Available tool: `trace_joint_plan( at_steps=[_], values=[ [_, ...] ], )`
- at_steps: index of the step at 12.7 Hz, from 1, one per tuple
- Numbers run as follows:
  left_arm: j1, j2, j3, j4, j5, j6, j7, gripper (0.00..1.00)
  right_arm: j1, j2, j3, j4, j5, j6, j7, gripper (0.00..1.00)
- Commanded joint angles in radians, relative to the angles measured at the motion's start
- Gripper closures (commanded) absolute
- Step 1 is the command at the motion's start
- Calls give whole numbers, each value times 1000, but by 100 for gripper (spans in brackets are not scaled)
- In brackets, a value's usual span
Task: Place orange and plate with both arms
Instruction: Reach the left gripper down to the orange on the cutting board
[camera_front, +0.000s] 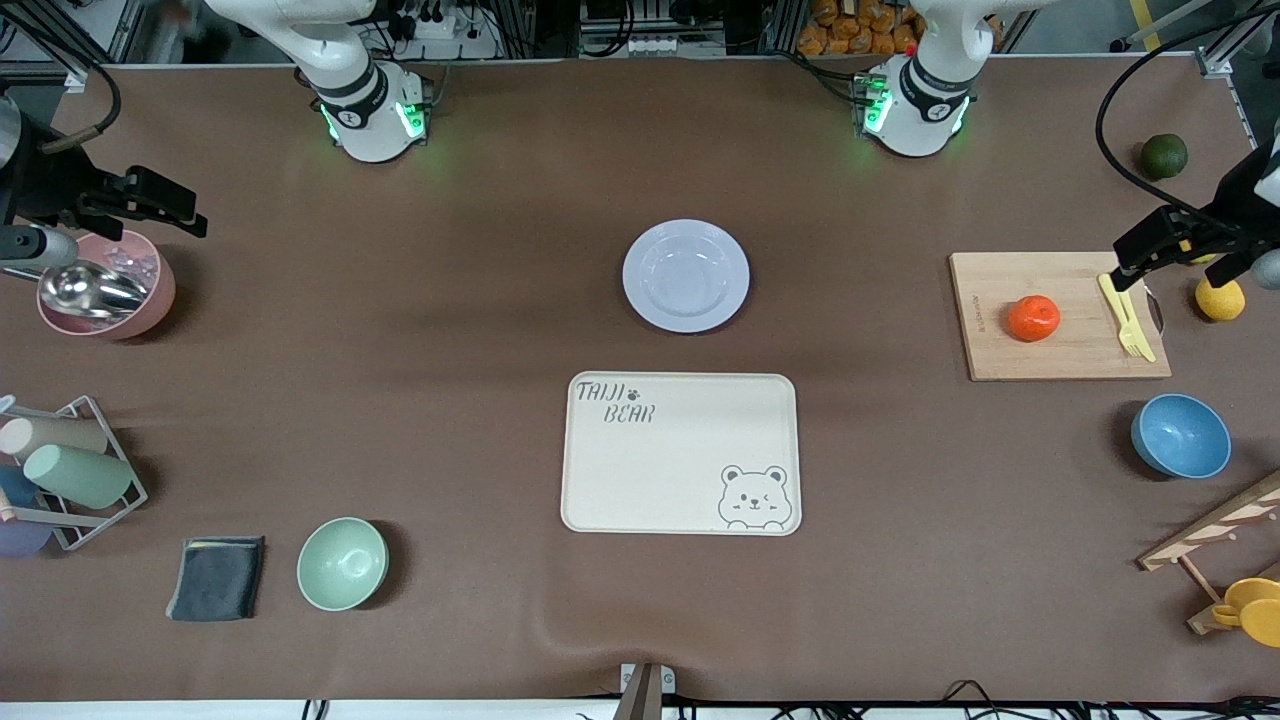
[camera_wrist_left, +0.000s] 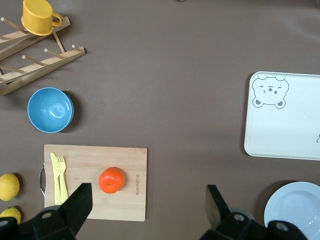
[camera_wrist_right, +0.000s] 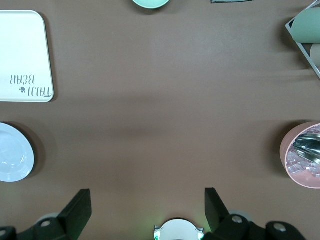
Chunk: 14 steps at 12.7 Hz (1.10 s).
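Nearest the front camera: mint-green bowl (camera_front: 342, 563) and dark folded cloth (camera_front: 217, 577) side by side toward the right arm's end of the table; wire rack of pastel cups (camera_front: 62, 478) slightly farther back at the same end. At the left arm's end, wooden peg rack (camera_front: 1215, 540) with yellow mug (camera_front: 1252, 608).

Mid-table: cream bear tray (camera_front: 681, 452), bare, lettering and bear face on it. Blue bowl (camera_front: 1181, 436) level with it, toward the left arm's end.

Farther from the camera: plate (camera_front: 686, 275), pale lavender-white, flat on the table just past the tray, apart from it, nothing on it. Toward the left arm's end, wooden cutting board (camera_front: 1058, 315) with the orange (camera_front: 1033, 318) resting near its middle, yellow fork (camera_front: 1127, 317) lying on the board's outer end, well apart from the fruit. Lemon (camera_front: 1220, 299) just beside the board; dark green fruit (camera_front: 1164, 155) farther back. At the right arm's end, pink bowl (camera_front: 106, 285) holding a metal scoop (camera_front: 92, 288).

Left gripper (camera_front: 1189, 248) up in the air over the board's outer end and the lemon, fingers (camera_wrist_left: 78, 205) spread wide, nothing between them. Right gripper (camera_front: 125, 202) aloft over the pink bowl's rim, fingers (camera_wrist_right: 77, 211) likewise spread wide, nothing held.
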Motion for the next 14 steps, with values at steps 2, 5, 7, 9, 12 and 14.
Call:
trace_joint_plan(
  at_steps=[2,5,7,9,12,14],
  values=[
    [5,1,1,17,-13,-24,13,0,4,-18,6,-21,-24,8,23,0],
    [18,24,4,-10,13,-33,26,0,-2,-10,5,-21,-16,8,8,0],
    [89,41,-1,-111,44,11,29,0,-9,-1,2,-21,-11,2,5,0],
    [100,29,4,-258,56,138,27,0,-8,20,0,-21,-11,-1,-2,0],
    [138,27,4,-441,65,307,27,0,0,27,0,-27,-8,1,11,0],
    [164,26,4,-571,70,425,27,0,3,34,2,-33,-7,1,12,0]
  ],
)
